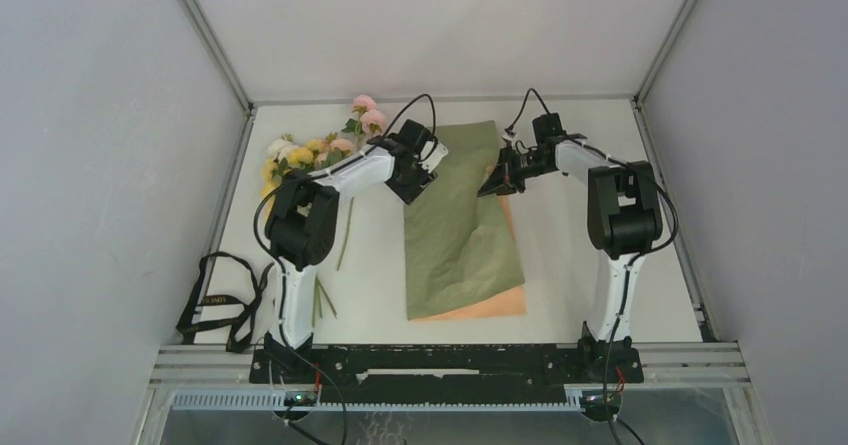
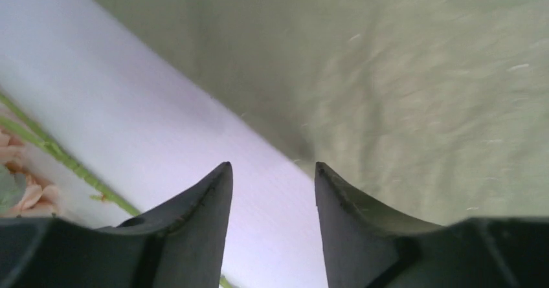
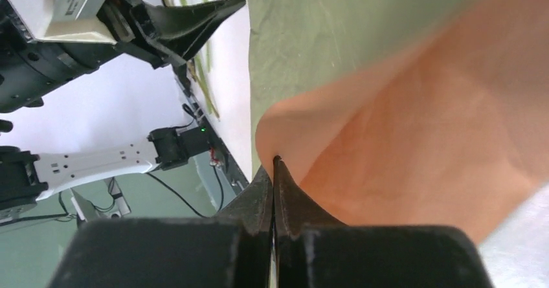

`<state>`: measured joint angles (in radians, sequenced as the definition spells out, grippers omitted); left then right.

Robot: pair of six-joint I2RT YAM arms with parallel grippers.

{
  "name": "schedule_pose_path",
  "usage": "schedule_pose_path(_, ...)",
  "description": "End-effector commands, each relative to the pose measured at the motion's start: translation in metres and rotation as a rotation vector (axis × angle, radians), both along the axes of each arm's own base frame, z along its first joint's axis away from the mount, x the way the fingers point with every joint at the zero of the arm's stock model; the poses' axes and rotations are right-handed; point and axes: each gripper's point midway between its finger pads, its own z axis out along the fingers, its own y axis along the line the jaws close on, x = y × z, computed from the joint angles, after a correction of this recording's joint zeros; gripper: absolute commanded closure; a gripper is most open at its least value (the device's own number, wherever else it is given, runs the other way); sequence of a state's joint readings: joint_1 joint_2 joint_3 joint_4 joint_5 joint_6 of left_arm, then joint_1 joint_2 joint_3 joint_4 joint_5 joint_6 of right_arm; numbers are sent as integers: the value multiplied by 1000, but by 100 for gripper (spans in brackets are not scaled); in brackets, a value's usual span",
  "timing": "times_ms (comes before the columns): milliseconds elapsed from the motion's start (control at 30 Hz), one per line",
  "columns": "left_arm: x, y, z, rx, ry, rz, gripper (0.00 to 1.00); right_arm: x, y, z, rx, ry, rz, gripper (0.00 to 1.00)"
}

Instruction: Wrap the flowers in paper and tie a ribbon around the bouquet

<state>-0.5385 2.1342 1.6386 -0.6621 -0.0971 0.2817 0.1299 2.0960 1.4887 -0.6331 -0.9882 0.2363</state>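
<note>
The paper lies folded mid-table, olive side up, with its peach side showing along the near edge. My right gripper is shut on the paper's right edge. In the right wrist view the jaws meet on the lifted peach side. My left gripper hovers open over the paper's left edge. Its fingertips are apart with table, olive paper and a green stem behind them. The flowers lie loose at the back left. The black ribbon lies looped at the near left. No bundled bouquet is in view.
Grey walls and metal frame rails enclose the white table. Green flower stems run toward the near edge beside the left arm. A stem and a pink bloom show left of the left fingers.
</note>
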Motion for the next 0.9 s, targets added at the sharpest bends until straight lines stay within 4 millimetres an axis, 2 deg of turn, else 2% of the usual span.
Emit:
schedule_pose_path(0, -5, -15, 107, -152, -109, -121, 39, 17, 28, 65, 129, -159, -88, 100)
schedule_pose_path(100, -40, -18, 153, -249, -92, -202, 23, 25, 41, 94, 157, -234, -179, 100)
schedule_pose_path(133, -53, -18, 163, -277, -84, -221, 16, 28, 45, 107, 174, -270, -215, 100)
schedule_pose_path(167, -66, -19, 174, -302, -82, -241, 5, 30, 49, 116, 195, -282, -251, 100)
schedule_pose_path(200, -80, -18, 182, -321, -77, -259, 1, 31, 53, 123, 212, -282, -286, 100)
schedule_pose_path(267, -110, -20, 187, -338, -59, -302, 0, 33, 61, 135, 244, -270, -350, 100)
schedule_pose_path(367, -152, -24, 183, -278, -64, -375, 0, 34, 72, 149, 290, -242, -424, 100)
schedule_pose_path(400, -163, -22, 179, -245, -70, -397, 0, 34, 77, 153, 306, -233, -446, 100)
schedule_pose_path(500, -188, -19, 184, -192, -145, -466, 0, 33, 84, 167, 343, -227, -509, 100)
schedule_pose_path(633, -197, -12, 185, -206, -264, -499, 0, 29, 86, 181, 351, -245, -585, 100)
schedule_pose_path(767, -176, -4, 181, -202, -468, -473, 0, 21, 91, 189, 321, -283, -613, 100)
schedule_pose_path(867, -173, -1, 171, -195, -519, -477, 0, 19, 92, 190, 313, -282, -621, 100)
